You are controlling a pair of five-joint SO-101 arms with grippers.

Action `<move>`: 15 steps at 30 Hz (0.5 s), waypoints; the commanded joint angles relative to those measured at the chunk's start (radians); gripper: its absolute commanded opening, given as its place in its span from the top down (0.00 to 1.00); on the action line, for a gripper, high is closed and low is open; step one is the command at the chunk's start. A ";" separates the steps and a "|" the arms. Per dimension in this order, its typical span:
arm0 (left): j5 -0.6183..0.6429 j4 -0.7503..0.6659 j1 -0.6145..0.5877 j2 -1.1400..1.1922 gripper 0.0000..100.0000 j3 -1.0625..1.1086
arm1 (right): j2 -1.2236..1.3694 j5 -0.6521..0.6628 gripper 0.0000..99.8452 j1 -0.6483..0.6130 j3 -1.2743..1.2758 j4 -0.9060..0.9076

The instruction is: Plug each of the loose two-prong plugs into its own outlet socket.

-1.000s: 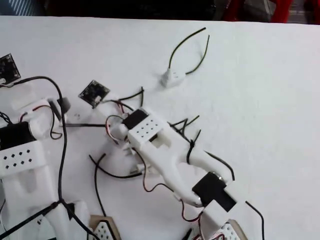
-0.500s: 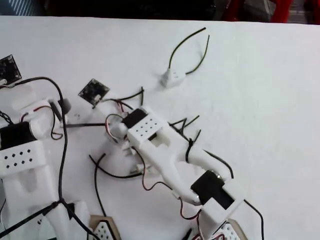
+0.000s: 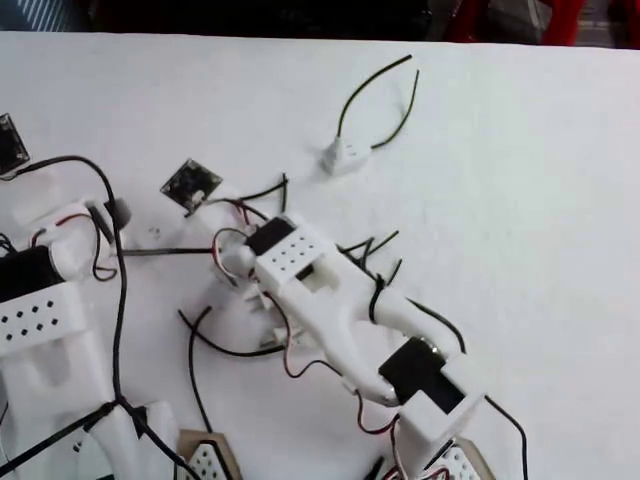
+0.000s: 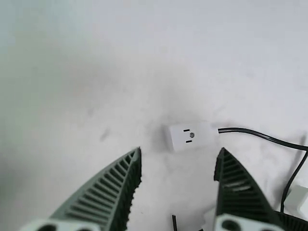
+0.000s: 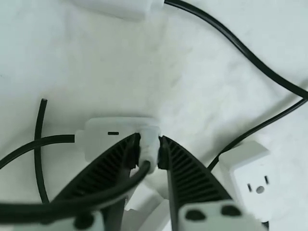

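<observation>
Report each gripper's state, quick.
Left gripper: open, empty, facing an outlet socket.
Right gripper: shut on a white plug.

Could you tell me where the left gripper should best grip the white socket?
Probably across the two long sides of the socket, from above. It lies flat, and a cord meets one short end, so that end is blocked. The open left gripper now lines up lengthwise; turn the wrist.

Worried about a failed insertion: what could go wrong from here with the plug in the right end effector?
The right end effector pinches the plug only at its fingertips, so it may twist or slip under pushing. The outlet against it looks unsecured and could slide away. The black cord draped over one finger might snag.
</observation>
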 commanded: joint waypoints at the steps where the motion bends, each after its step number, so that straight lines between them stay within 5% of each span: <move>1: 0.002 -0.020 -0.012 -0.042 0.75 -0.006 | 0.010 -0.009 0.98 0.008 0.014 0.038; 15: 0.002 -0.017 -0.012 -0.042 0.75 -0.005 | 0.099 -0.052 0.98 0.007 0.018 0.033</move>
